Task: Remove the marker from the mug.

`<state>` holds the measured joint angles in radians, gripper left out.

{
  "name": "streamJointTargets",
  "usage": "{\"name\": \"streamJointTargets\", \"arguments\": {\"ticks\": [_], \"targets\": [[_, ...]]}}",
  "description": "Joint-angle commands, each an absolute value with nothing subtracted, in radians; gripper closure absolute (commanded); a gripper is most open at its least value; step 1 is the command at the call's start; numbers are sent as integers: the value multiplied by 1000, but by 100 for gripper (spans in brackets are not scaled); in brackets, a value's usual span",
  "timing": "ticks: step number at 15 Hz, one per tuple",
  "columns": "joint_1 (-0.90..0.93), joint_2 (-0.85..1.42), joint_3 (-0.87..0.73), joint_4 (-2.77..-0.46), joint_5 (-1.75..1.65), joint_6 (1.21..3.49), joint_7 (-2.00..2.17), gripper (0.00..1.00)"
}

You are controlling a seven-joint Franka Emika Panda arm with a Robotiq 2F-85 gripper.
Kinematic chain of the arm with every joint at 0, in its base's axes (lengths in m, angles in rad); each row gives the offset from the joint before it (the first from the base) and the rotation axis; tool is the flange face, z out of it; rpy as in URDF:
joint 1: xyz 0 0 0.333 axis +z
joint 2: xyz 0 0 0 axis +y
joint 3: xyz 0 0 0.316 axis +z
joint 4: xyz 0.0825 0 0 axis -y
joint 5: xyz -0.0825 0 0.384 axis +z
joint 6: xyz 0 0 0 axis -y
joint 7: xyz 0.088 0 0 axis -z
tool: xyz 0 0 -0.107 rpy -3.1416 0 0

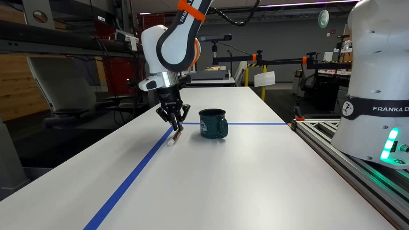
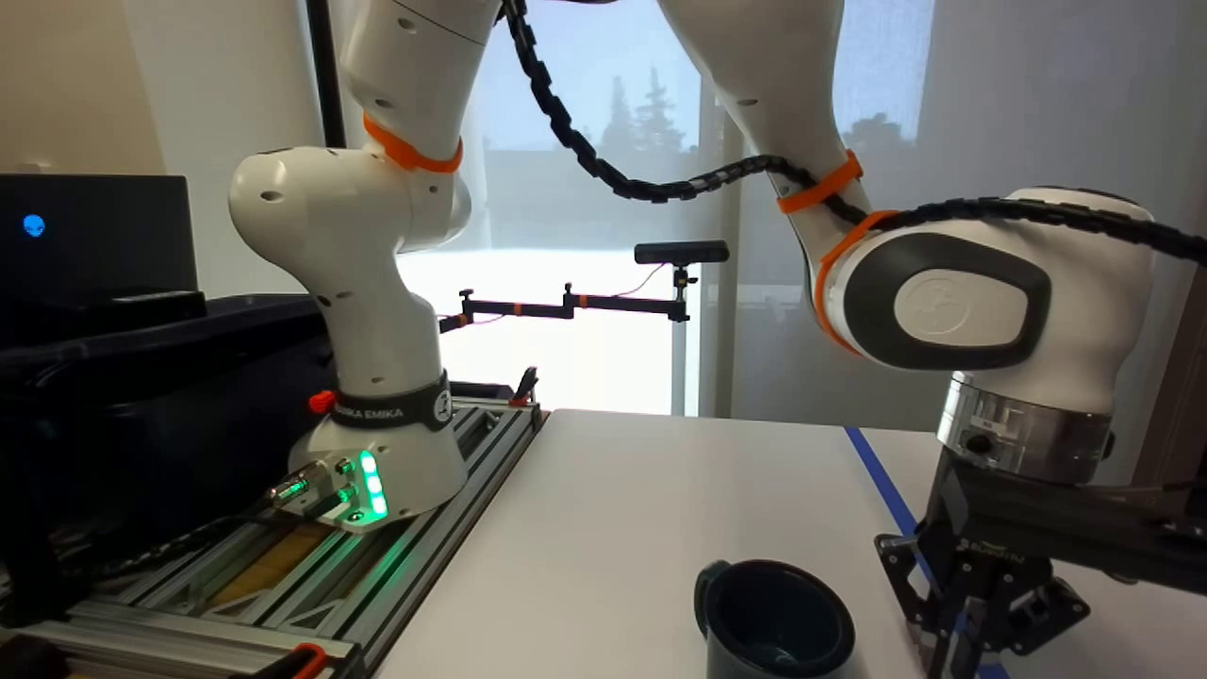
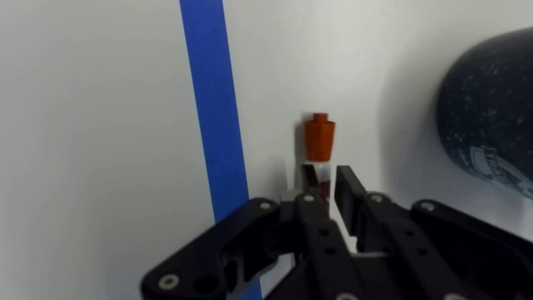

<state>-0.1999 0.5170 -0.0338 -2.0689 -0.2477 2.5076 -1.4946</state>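
Marker point(image 3: 319, 141), one, held in my grip beside mug point(image 1: 211, 125): removal apparently done, my jaws narrowly parted, probably only release and withdrawal remaining.

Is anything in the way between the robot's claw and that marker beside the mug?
Nothing visible stands between them: in the wrist view, the gripper is at the marker, and the mug stands off to one side.
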Motion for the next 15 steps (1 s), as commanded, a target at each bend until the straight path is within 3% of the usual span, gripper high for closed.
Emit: {"name": "streamJointTargets", "arguments": {"ticks": [1,3,4,6,14,15], "targets": [[-173,528,-64,-2051,-307,2501,-1475,95],[-156,518,-80,-2057,-339,2500,-1444,92],[-155,513,-81,-2058,-351,2496,-1442,57],[-146,502,-87,-2066,-375,2497,-1419,60],[-100,416,-107,-2093,-433,2471,-1273,1],[-94,400,-112,-2099,-443,2471,-1239,0]]}}
